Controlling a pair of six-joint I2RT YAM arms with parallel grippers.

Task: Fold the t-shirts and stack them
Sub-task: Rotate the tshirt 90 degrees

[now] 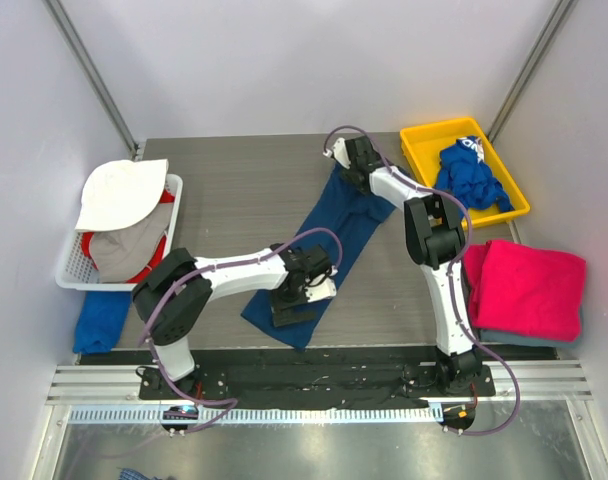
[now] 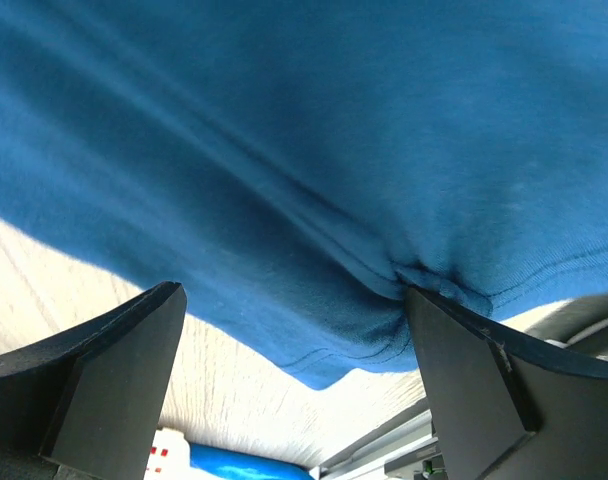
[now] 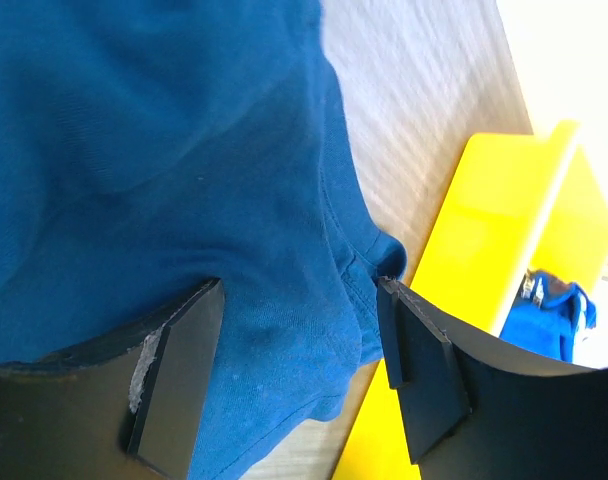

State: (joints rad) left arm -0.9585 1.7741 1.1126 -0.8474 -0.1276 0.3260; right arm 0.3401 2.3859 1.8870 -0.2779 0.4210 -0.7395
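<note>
On the middle of the surface, I have both claws released, one at each end of the dark blue t-shirt.

The shirt lies as a long strip slanting from near left to far right. My left claw is low over its near end, the fingers spread wide on either side of a bunched hem without pinching it. My right claw is at the far end just beside the yellow tray, fingers apart with the cloth lying loose beneath them. The royal-blue t-shirt is heaped in that tray. The magenta-pink t-shirt lies folded at the right edge. On the left, a white basket holds white and grey garments, with a blue cloth just nearer me.
</note>
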